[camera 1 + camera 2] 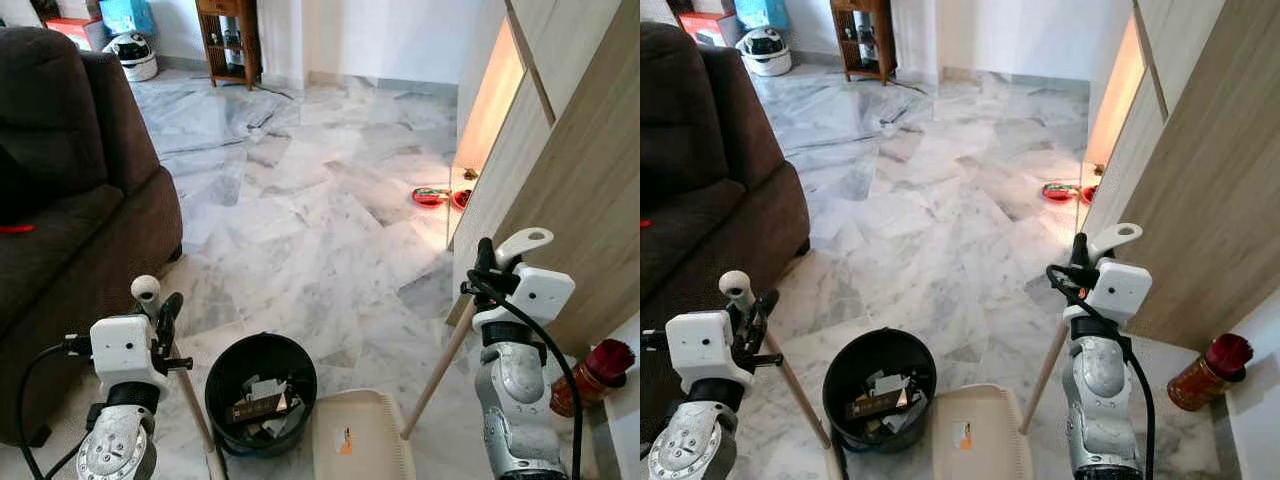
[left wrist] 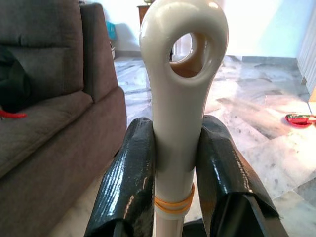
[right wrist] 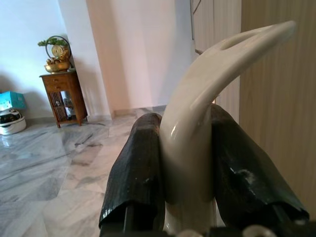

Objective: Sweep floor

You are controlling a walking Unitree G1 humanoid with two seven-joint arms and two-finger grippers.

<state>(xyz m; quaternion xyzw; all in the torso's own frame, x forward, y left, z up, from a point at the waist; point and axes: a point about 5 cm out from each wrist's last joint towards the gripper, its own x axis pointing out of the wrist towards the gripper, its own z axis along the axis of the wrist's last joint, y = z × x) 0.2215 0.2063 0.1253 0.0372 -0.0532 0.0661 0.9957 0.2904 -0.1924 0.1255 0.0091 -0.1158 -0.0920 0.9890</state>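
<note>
Left tool (image 1: 165, 310) closed on the cream cap of the broom handle (image 1: 190, 405), both black fingers (image 2: 131, 182) pressed to its sides just below the hanging eye; the wooden shaft runs down and away from this tool toward the floor (image 1: 300, 220), and the broom head cannot be made out. Right tool (image 1: 487, 262) likewise clamped on the hooked cream grip of the dustpan handle (image 1: 440, 370), whose shaft slants down from it to the cream dustpan (image 1: 360, 435). The dustpan lies flat on the floor between the two tools, and just beside it, nearer the left tool, stands a black bin (image 1: 260, 385) holding scraps. A sofa (image 1: 80, 200) flanks the left tool; a wooden cabinet (image 1: 570, 200) and a red bottle (image 1: 590, 375) flank the right tool. Ahead of both tools the marble floor lies open, with red dishes (image 1: 432, 196) near the cabinet base. Judged step: both implements in hand, sweeping under way or about to start. The next move likely calls for drawing debris toward the pan while the right tool holds its lip flat to the floor.
</note>
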